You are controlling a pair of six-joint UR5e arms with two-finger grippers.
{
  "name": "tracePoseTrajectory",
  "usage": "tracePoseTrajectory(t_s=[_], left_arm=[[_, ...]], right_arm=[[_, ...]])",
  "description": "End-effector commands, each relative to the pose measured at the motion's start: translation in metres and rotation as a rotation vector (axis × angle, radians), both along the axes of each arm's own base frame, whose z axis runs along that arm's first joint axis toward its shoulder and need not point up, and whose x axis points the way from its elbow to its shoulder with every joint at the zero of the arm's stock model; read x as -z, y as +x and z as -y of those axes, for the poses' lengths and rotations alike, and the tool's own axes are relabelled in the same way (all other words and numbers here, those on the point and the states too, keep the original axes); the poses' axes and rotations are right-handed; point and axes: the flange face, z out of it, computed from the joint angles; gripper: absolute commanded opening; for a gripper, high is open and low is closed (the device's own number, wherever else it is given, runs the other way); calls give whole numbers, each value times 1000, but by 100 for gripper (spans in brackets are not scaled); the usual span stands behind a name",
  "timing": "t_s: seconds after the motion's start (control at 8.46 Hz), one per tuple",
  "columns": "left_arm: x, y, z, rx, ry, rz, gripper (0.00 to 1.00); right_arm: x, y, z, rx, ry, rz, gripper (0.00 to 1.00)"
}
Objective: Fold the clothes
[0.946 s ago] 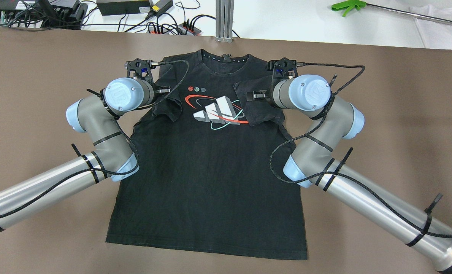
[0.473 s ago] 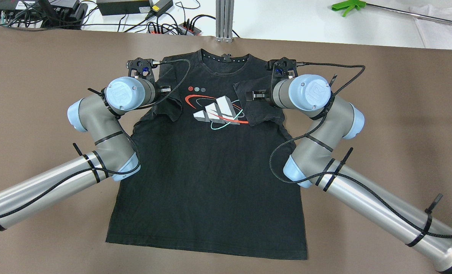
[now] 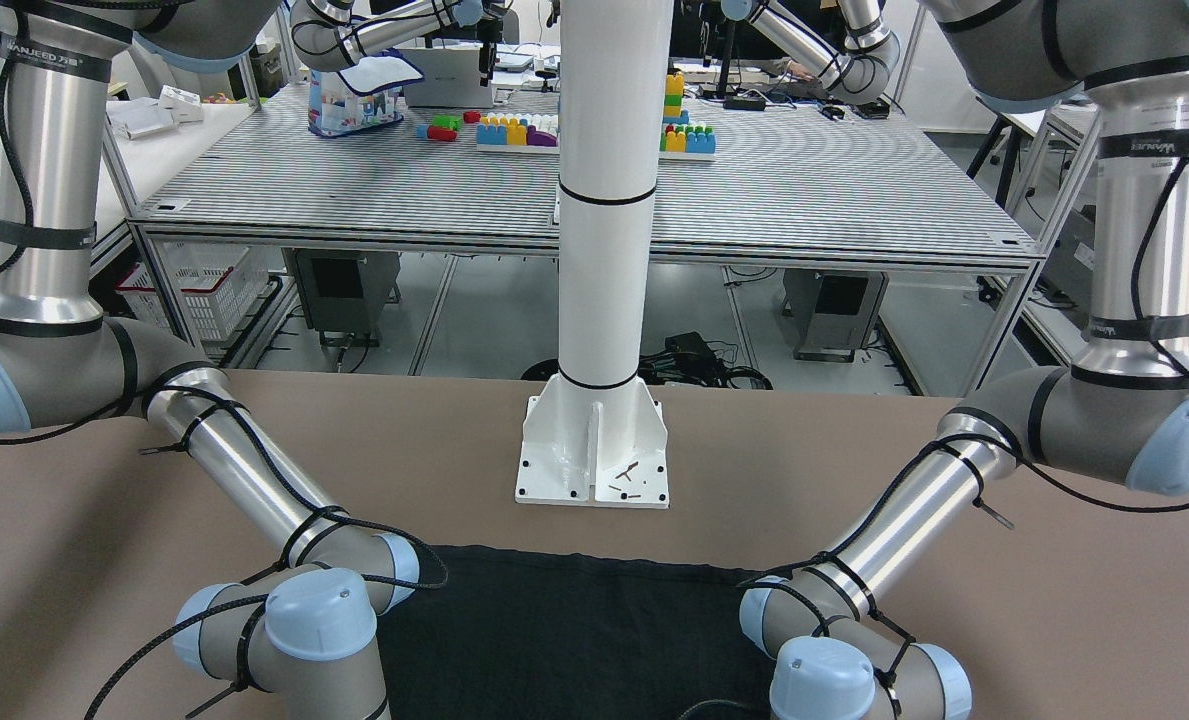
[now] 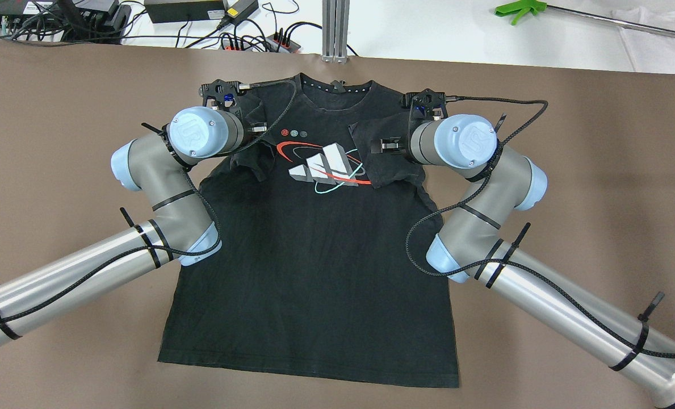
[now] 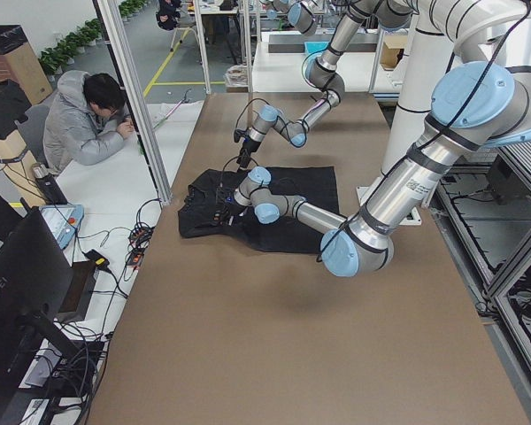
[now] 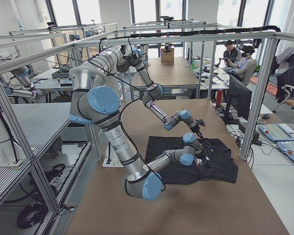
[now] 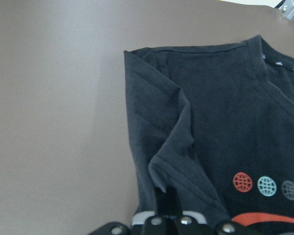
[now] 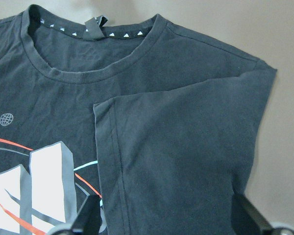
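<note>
T-shirt (image 4: 314,255) lies flat on the tabletop (image 4: 59,113), collar toward the overhead frame's top, long axis top to bottom. Left jaws grasp its upper-left sleeve (image 7: 174,142); the chest lies toward frame centre from them. Right jaws stand released over the folded sleeve (image 8: 186,161)

Bright, even overhead light; soft shadows under arms, wrist views slightly blurred.

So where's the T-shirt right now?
In the overhead view the T-shirt lies flat mid-table, between the left arm and right arm, its collar toward the far edge by the metal post.
</note>
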Motion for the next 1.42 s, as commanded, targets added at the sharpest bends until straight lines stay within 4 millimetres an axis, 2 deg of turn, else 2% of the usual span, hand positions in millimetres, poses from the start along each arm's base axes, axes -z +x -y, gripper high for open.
tracePoseTrajectory(t_s=[0.0, 0.47, 0.59, 0.71, 0.83, 1.3], left_arm=[[41, 11, 5, 17, -46, -2, 0], [37, 9, 7, 20, -46, 6, 0], [35, 9, 7, 18, -44, 13, 14], [31, 9, 7, 17, -43, 18, 74], [30, 10, 7, 19, -46, 18, 99], [27, 10, 7, 24, -50, 17, 99]], right_arm=[[-8, 1, -1, -1, -6, -8, 94], [-10, 1, -1, 0, -8, -11, 94], [-9, 1, -1, 0, -7, -10, 94], [-9, 1, -1, 0, -6, -10, 94], [-9, 1, -1, 0, -6, -10, 94], [-2, -4, -8, -6, -23, 19, 94]])
